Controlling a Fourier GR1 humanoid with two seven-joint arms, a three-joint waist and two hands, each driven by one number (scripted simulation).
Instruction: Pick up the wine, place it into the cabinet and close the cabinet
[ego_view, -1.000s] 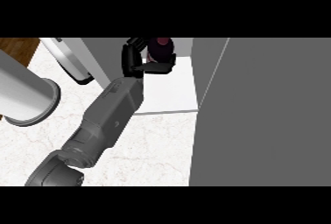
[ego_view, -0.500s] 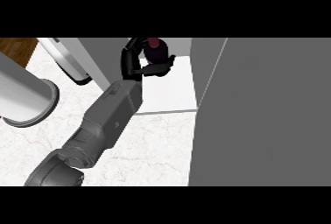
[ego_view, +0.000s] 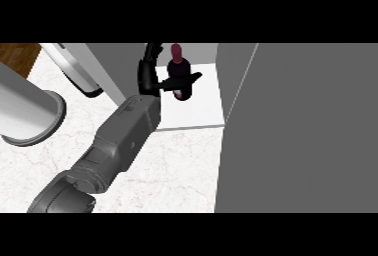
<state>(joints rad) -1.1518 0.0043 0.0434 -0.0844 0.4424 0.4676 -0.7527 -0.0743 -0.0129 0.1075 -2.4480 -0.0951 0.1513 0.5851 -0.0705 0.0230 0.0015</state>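
The wine bottle (ego_view: 179, 59), dark with a maroon top, stands upright on the white shelf floor (ego_view: 193, 107) inside the open cabinet. My left hand (ego_view: 150, 75) is just left of it, at the end of a grey forearm that reaches up from the lower left. The fingers (ego_view: 153, 54) run straight up along the bottle's left side, and the thumb (ego_view: 186, 79) stretches across its front, so the hand is open. Only a band of the bottle is hidden behind the thumb. My right hand does not show.
The cabinet's open door (ego_view: 303, 125) is a large grey panel filling the right side. A grey cabinet wall (ego_view: 111, 62) stands left of the hand. A thick grey cylinder (ego_view: 26, 112) and a slanted white bar (ego_view: 74, 70) lie at the left over the marble counter (ego_view: 177, 170).
The fingers, curled round the bottle a second ago, have straightened and drawn off to its left. More of the bottle now shows.
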